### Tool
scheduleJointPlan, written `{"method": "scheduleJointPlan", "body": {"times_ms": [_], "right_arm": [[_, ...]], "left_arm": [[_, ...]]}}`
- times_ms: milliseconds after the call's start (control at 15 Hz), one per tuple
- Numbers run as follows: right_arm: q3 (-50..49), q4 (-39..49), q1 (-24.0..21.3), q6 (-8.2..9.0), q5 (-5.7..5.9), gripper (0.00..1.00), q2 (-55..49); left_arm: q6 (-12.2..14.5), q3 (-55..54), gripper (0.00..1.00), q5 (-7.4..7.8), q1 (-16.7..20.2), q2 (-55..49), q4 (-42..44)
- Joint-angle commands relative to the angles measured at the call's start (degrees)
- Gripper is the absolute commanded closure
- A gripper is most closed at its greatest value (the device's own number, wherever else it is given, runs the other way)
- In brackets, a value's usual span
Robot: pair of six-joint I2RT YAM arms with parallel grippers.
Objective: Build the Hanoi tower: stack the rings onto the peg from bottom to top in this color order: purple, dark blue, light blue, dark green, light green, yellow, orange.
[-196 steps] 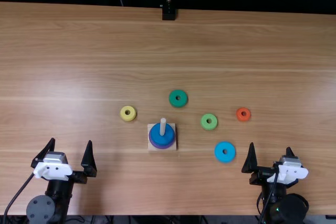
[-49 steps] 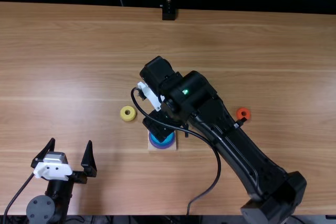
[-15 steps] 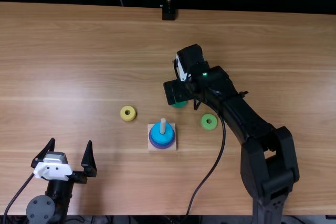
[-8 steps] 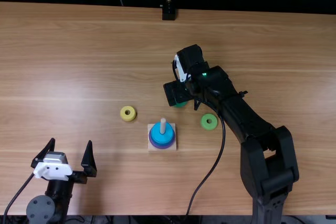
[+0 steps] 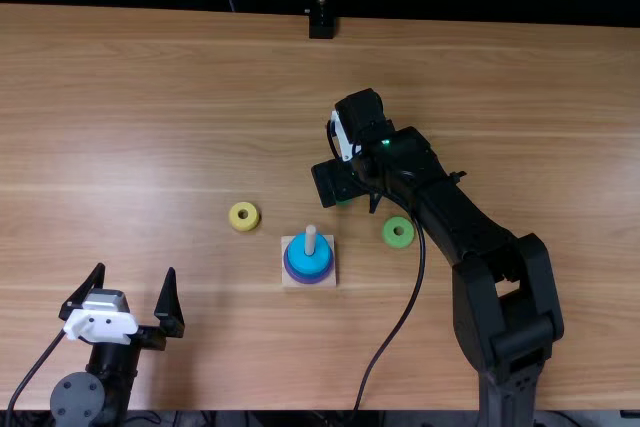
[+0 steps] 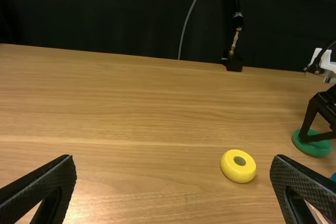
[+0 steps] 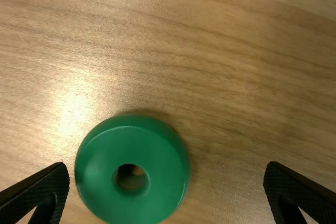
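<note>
My right gripper (image 5: 338, 179) is over the dark green ring (image 5: 344, 202), mostly covering it in the top view. In the right wrist view, this gripper (image 7: 167, 165) is open, with the dark green ring (image 7: 163, 182) flat on the table, nearer one finger. The peg (image 5: 310, 237) stands on a square base (image 5: 288, 281), with the light blue ring (image 5: 309, 262) above the purple ring (image 5: 290, 272). A yellow ring (image 5: 235, 217) and a light green ring (image 5: 398, 242) lie on the table. Near the table's front left, my left gripper (image 5: 135, 273) is open; its fingers part widely in its wrist view (image 6: 173, 158).
The right arm (image 5: 460, 217) crosses the table right of the peg base, its cable (image 5: 412, 297) looping close to the light green ring. A black stand (image 5: 321, 25) is at the table's far edge.
The light blue ring has gone from the table onto the peg. The right arm has swung from its base to the dark green ring, shifting slightly nearer in the last half second. The left arm is unmoved.
</note>
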Motion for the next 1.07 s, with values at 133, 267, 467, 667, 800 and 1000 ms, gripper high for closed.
{"method": "scheduleJointPlan", "body": {"times_ms": [133, 267, 467, 667, 800, 1000], "right_arm": [[1.54, -0.10, 1.34, 0.45, 0.03, 0.00, 1.37], [1.54, -0.10, 1.43, 0.45, 0.13, 0.00, 1.37], [1.89, -0.10, 1.78, 0.45, 0.24, 0.00, 2.34], [3.30, -0.21, 1.78, 0.45, 0.34, 0.00, 2.69], [3.56, -0.32, 1.78, 0.45, 0.34, 0.00, 3.65], [3.91, -0.53, 1.78, 0.35, 0.45, 0.00, 3.83]], "left_arm": [[0.78, -1.08, 0.00, -0.05, -0.03, -0.71, -0.05], [0.78, -1.08, 0.00, 0.06, -0.03, -0.71, -0.05], [0.78, -1.08, 0.00, 0.06, -0.03, -0.71, -0.05], [0.78, -1.08, 0.00, 0.06, -0.03, -0.71, -0.05], [0.78, -1.08, 0.00, 0.06, -0.03, -0.71, -0.05], [0.78, -1.08, 0.00, -0.05, -0.03, -0.71, -0.05]]}}
